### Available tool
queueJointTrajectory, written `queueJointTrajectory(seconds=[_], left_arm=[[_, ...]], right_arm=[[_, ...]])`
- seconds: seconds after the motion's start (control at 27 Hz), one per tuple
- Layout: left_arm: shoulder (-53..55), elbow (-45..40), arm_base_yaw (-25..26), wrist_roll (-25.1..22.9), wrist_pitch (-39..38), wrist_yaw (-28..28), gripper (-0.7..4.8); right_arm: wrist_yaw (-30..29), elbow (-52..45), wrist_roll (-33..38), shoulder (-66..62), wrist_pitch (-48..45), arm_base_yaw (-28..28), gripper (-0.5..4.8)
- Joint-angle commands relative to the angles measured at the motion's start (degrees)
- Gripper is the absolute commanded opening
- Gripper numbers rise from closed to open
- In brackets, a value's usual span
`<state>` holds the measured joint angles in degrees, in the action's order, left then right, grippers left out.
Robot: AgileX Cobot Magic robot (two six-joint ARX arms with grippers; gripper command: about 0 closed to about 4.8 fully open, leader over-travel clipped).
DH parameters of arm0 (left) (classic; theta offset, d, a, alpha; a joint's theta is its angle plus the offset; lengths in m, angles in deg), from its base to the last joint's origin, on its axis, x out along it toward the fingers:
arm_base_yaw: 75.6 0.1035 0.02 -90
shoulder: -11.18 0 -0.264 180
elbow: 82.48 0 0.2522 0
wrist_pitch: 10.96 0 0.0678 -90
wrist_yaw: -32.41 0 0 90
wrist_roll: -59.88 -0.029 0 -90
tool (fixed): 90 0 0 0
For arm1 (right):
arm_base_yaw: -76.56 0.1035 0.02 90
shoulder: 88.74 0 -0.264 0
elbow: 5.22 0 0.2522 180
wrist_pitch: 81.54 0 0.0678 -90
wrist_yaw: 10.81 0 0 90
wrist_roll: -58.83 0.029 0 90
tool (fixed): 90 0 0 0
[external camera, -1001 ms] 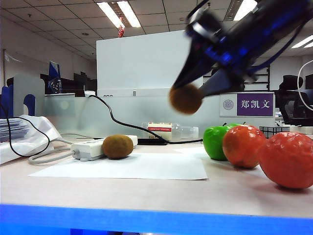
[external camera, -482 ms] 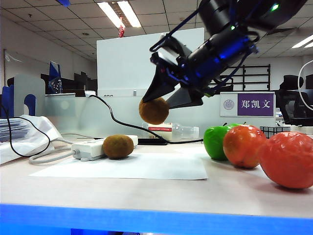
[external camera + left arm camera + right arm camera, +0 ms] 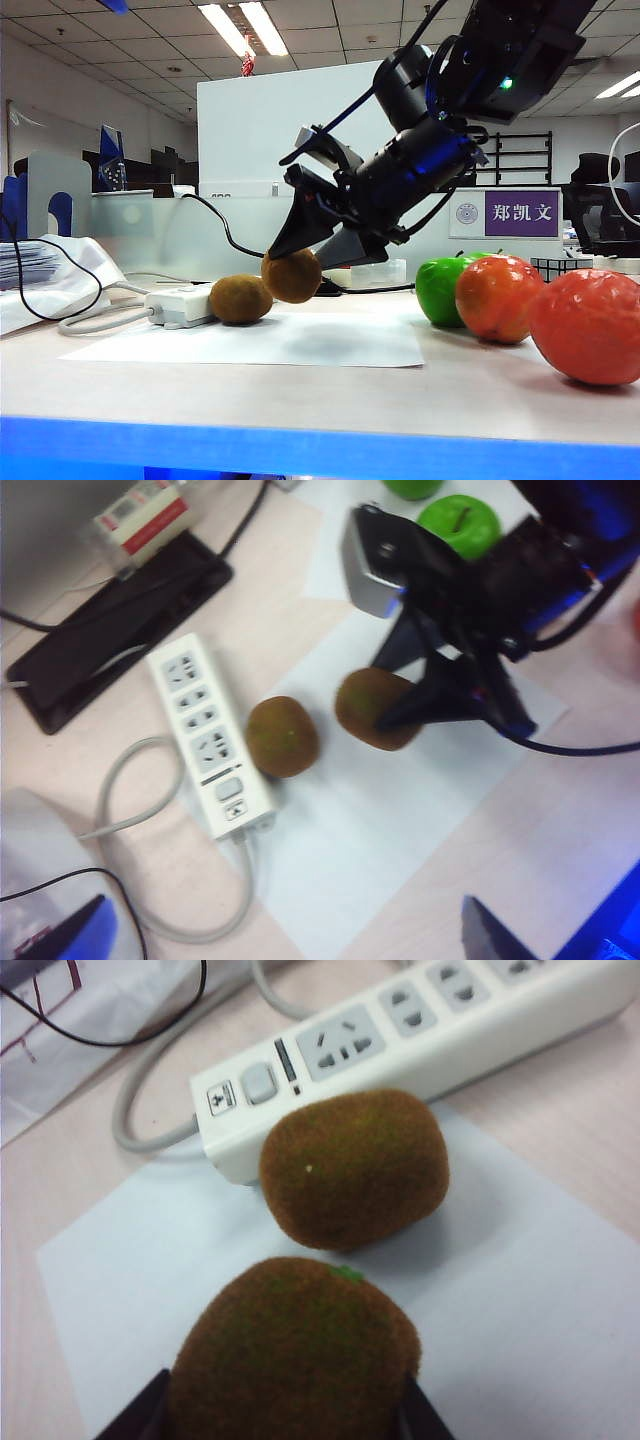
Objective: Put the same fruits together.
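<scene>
On your desk (image 3: 300, 400), left to right: the white power strip (image 3: 180, 303), a resting kiwi (image 3: 240, 299), then, just at its 3 o'clock, the second kiwi (image 3: 292, 277) clamped in the right pincer (image 3: 300, 262) low over the white sheet (image 3: 330, 342). You are mid-placement; the next move probably calls for setting it down beside its twin and letting go. Count two kiwis, two green apples (image 3: 458, 520) and two reddish fruits (image 3: 497, 297), these grouped far right. The left pincer (image 3: 500, 935) hangs overhead, spread and empty.
</scene>
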<state>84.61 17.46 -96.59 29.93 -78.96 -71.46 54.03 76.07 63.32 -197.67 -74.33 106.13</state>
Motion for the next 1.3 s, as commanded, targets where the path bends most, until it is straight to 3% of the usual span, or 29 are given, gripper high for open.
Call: queueJointTrajectory(seconds=[0.04,0.48,0.52,0.63,0.67,0.82,0.96,1.3], left_arm=[[-0.2,0.2,0.7,0.0,0.8,-0.3,4.79],[-0.2,0.2,1.1,0.0,0.8,-0.3,4.79],[-0.2,0.2,1.1,0.0,0.8,-0.3,4.79],[-0.2,0.2,1.1,0.0,0.7,-0.3,4.79],[-0.2,0.2,1.1,0.0,0.7,-0.3,4.79],[-0.2,0.2,1.1,0.0,0.8,-0.3,4.79],[-0.2,0.2,1.1,0.0,0.8,-0.3,4.79],[-0.2,0.2,1.1,0.0,0.8,-0.3,4.79]], right_arm=[[-0.5,0.3,-0.6,-0.1,-1.5,0.1,-0.08],[-0.5,0.3,-0.7,-2.4,-3.0,0.2,-0.03],[-0.5,0.3,-0.7,-2.6,-3.0,0.2,0.14],[-0.5,0.3,-0.5,-2.9,-3.1,0.2,2.39],[-0.5,0.3,-0.4,-2.9,-3.2,0.2,2.66],[-0.6,0.3,-0.4,-2.9,-4.0,0.2,2.76],[-0.5,0.4,-0.2,-2.9,-4.2,0.2,4.25],[-0.6,0.4,0.1,-2.9,-4.5,0.2,4.37]])
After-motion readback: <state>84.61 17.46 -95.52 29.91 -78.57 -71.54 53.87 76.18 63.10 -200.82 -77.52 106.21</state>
